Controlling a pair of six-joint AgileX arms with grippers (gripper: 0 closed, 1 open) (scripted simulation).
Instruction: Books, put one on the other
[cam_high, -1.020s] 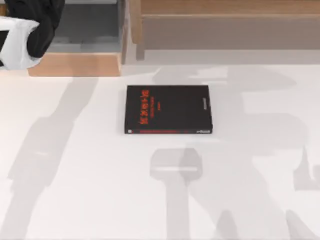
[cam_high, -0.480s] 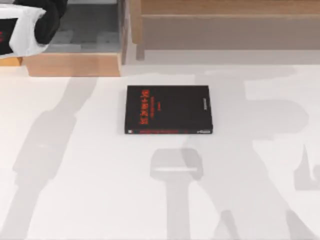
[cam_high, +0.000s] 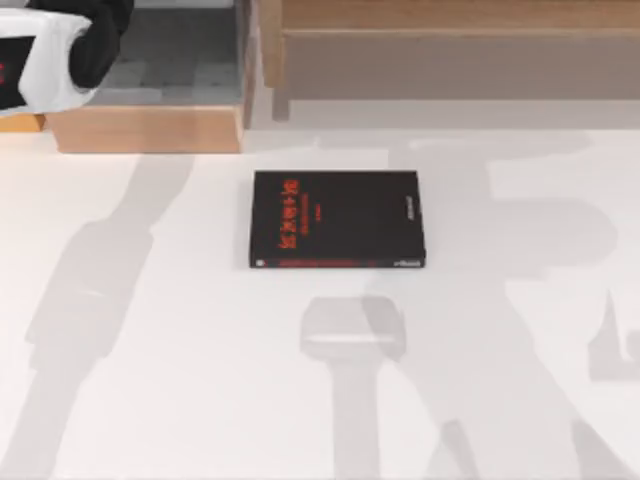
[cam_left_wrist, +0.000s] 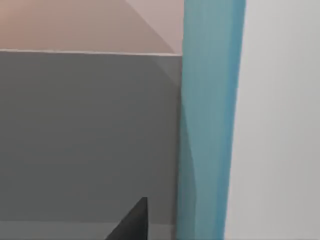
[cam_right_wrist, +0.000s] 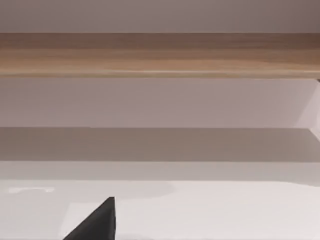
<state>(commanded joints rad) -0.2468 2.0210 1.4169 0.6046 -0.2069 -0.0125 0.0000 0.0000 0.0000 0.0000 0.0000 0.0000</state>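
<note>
Books are sitting well apart in these pictures. At the far left corner of the top view, the left arm (cam_high: 60, 50) is showing as a white and black body beyond the table's far edge, above a wooden unit (cam_high: 150, 128) with a grey inner floor. From above I cannot tell whether the left gripper is spread or pressed together, nor whether it is carrying anything. The left wrist view is adding what the overhead camera is missing: a teal-blue book (cam_left_wrist: 210, 120) is standing as an upright band close to the lens, with a white surface alongside it and a grey panel and tan wood behind; a dark finger tip (cam_left_wrist: 132, 222) is poking into the picture beside the book, apart from it, so whether the fingers are pinching the book I cannot tell. Moving right, the black book (cam_high: 337, 219) is lying flat near the middle of the white table (cam_high: 180, 380), its red cover lettering toward its left end and its red-lettered spine along the near edge. Arm shadows are falling across the table to its left, near side and right. At the right, the right wrist view is looking over the pale tabletop at a wooden rail (cam_right_wrist: 160, 55), with one dark finger tip (cam_right_wrist: 97, 222) at the picture's edge; how the right gripper's fingers are set I cannot tell.
</note>
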